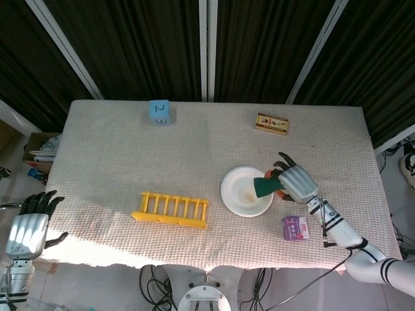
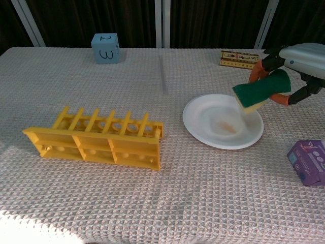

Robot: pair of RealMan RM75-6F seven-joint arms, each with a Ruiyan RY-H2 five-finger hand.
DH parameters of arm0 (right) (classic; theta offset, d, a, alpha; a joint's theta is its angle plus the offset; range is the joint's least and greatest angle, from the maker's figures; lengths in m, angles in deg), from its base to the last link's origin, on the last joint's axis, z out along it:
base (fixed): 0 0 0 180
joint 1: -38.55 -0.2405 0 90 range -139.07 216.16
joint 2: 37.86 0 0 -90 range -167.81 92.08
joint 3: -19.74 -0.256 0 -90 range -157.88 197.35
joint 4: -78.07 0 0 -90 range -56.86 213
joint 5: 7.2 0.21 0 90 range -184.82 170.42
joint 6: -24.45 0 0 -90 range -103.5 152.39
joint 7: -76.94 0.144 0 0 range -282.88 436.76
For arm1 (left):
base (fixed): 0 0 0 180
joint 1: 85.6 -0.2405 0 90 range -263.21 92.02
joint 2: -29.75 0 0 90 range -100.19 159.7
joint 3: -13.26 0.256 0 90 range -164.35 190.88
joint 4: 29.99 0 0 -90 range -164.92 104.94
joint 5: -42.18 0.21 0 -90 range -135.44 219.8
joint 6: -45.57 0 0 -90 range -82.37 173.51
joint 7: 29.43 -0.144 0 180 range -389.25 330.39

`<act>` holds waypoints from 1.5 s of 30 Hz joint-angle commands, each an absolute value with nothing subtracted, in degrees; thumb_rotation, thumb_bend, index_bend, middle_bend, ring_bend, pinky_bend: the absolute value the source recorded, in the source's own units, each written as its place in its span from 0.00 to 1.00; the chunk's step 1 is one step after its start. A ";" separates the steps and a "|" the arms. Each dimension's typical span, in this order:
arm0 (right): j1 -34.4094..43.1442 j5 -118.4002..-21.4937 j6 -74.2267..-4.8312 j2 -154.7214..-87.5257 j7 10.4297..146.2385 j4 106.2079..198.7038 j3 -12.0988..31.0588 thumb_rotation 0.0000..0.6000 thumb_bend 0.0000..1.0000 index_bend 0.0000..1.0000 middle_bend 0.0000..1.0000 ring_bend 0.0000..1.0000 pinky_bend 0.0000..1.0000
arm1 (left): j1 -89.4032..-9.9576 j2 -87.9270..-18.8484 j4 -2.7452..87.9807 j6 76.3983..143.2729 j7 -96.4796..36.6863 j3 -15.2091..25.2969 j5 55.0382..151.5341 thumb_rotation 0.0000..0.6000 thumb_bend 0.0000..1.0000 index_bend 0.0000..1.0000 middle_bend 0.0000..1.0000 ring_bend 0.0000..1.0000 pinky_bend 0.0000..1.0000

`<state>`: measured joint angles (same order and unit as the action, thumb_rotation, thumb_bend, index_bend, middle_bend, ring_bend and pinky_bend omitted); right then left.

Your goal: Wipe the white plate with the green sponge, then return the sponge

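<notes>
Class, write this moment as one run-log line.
phase: sponge to plate | right hand: holds sponge over plate | smear unwiped | left hand: idle off table

A green sponge [image 2: 260,90] with a yellow underside, a white plate [image 2: 205,125] with a tan smear, a yellow rack [image 2: 96,139], a blue cube [image 2: 105,48], a purple box [image 2: 307,162], cream waffle-weave cloth [image 2: 152,203].
</notes>
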<state>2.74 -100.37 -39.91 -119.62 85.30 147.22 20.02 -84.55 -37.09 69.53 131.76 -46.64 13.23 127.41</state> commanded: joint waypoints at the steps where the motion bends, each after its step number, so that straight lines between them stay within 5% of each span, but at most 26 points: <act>1: 1.58 -102.75 -40.05 -122.67 82.26 143.45 20.51 1.00 0.38 0.70 0.49 0.24 0.07 | -84.64 -37.04 69.63 131.85 -46.59 13.30 127.41 1.00 0.05 0.23 0.12 0.11 0.13; 12: -1.40 -106.83 -39.99 -127.78 77.50 135.09 21.46 1.00 0.38 0.73 0.50 0.24 0.07 | -85.28 -37.26 69.10 132.24 -45.71 13.64 126.91 1.00 0.05 0.23 0.12 0.11 0.13; 23: 0.47 -107.25 -42.69 -125.75 77.75 133.31 23.12 1.00 0.40 0.79 0.53 0.25 0.07 | -85.57 -37.54 68.51 132.26 -45.12 13.77 126.65 1.00 0.05 0.23 0.12 0.11 0.13; 45: -1.26 -110.21 -45.17 -134.06 75.34 130.36 23.67 1.00 0.41 0.81 0.55 0.28 0.08 | -85.46 -38.01 67.93 132.39 -44.52 13.69 127.20 1.00 0.05 0.23 0.12 0.11 0.13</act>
